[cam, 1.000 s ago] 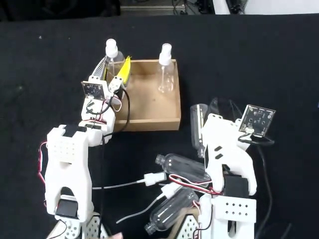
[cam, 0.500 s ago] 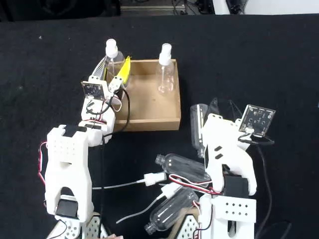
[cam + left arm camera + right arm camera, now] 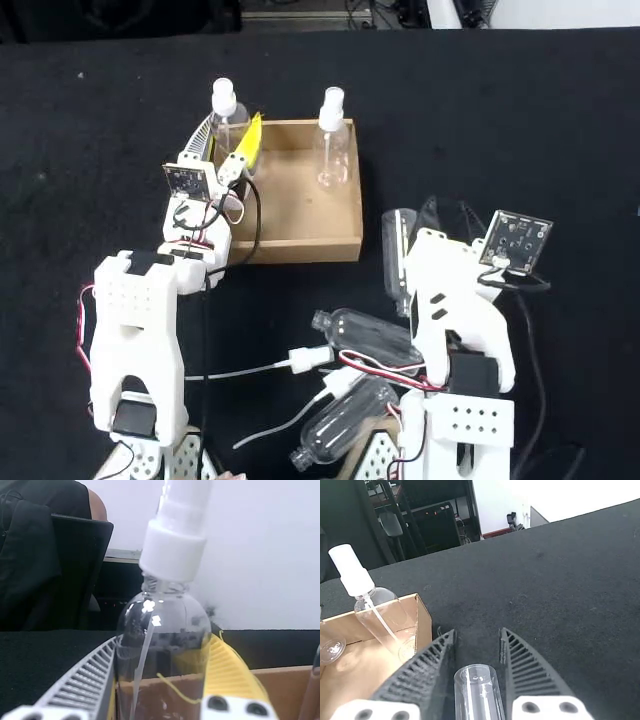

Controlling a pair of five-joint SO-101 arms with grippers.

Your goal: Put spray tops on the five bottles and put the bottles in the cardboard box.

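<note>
I see the left pincer (image 3: 233, 125) clamped on a capped bottle (image 3: 162, 645), upright at the box's (image 3: 300, 245) far-left corner. The right pincer (image 3: 477, 631) is part open around an open bottle (image 3: 476, 692) beside the box. A second capped bottle (image 3: 332, 140) stands inside.

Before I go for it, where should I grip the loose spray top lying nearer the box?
Take the spray top by its white head. It lies flat, so come from straight above, jaws across its short width. Its long thin tube looks too slim and bendy to hold.
</note>
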